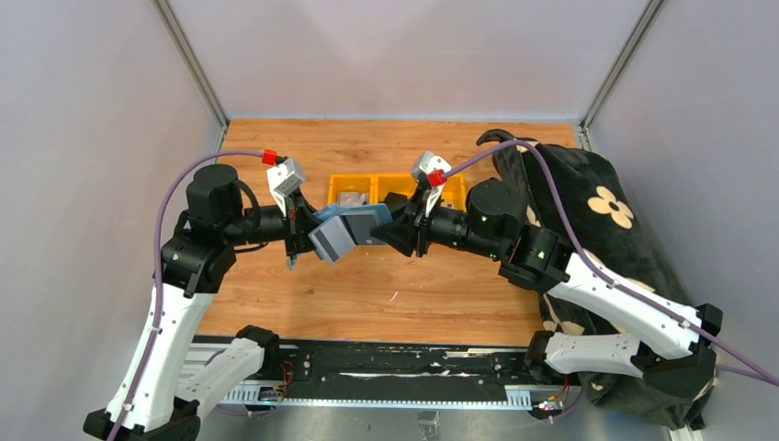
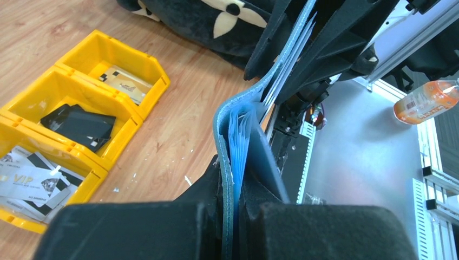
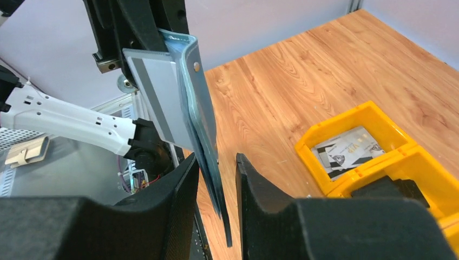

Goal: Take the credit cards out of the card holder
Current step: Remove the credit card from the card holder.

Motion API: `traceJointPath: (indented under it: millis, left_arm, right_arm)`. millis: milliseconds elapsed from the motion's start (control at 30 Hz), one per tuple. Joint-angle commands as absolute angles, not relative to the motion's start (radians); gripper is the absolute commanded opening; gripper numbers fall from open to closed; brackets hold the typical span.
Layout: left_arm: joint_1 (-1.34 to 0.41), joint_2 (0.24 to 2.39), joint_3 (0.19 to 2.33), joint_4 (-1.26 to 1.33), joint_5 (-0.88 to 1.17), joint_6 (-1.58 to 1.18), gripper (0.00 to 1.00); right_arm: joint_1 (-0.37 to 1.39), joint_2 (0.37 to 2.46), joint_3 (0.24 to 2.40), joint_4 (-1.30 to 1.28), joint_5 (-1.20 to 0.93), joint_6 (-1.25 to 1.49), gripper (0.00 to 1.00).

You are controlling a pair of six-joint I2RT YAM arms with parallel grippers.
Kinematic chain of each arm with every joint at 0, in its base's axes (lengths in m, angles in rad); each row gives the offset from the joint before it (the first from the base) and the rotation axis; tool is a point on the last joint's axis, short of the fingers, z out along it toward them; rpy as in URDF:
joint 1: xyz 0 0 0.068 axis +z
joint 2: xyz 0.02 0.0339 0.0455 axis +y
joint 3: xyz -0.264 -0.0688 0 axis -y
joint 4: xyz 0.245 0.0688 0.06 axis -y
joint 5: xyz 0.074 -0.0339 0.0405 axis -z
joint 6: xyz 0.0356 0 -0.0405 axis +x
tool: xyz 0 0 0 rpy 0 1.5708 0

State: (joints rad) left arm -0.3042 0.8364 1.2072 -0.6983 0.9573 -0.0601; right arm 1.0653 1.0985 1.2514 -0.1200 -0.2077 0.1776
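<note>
The card holder [image 1: 347,231] hangs above the wooden worktop [image 1: 413,285], clamped in the left tool [image 2: 230,203]. The right tool [image 3: 216,162] stands parted around its free end. Grey walls [image 1: 395,55] enclose the worktop. Only the left wrist view shows blue leaves [image 2: 238,135] fanned inside the holder, and credit cards [image 2: 81,124] in three yellow bins [image 2: 59,67].

Bright, even light falls from above, so the light-brown wooden bench [image 1: 386,285] carries only faint, soft shadows under the arms. The overhead picture is sharp from near edge to far wall. In the wrist pictures the near black bulk of the left claw [image 2: 233,184] and of the right claw [image 3: 216,162] is blurred. A pale sheen lies on the grey metal plate [image 2: 368,157] at right; the yellow plastic bins [image 3: 379,157] stay crisp.
</note>
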Motion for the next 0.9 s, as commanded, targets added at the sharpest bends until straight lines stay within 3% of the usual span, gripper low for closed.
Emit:
traceJointPath:
  millis: [0,233,367,567,700,733,867]
  left_arm:
    - [-0.307,0.83,1.244,-0.686,0.998,-0.071,0.0]
    - [-0.307,0.831,1.238,-0.666,1.009,-0.093,0.0]
    - [-0.307,0.834,1.243,-0.68,1.017,-0.086,0.0]
    - [-0.307,0.832,1.249,-0.714,1.019,-0.057,0.0]
    - [-0.307,0.84,1.261,-0.761,1.002,-0.005,0.56]
    - [-0.307,0.837,1.261,-0.764,0.995,-0.002,0.66]
    - [-0.307,0.808,1.234,-0.729,1.037,-0.002,0.76]
  right_arm:
    - [1.054,1.056,1.214,-0.086,-0.115,0.169,0.35]
    - [1.055,1.089,1.191,-0.011,-0.365,0.194,0.36]
    - [1.053,1.093,1.193,0.022,-0.398,0.204,0.32]
    - [1.04,1.077,1.238,-0.063,-0.321,0.18,0.0]
    - [0.993,1.05,1.258,-0.108,-0.286,0.203,0.0]
    - [0.979,1.044,1.259,-0.111,-0.285,0.214,0.0]
    - [0.933,1.032,1.264,-0.121,-0.305,0.259,0.0]
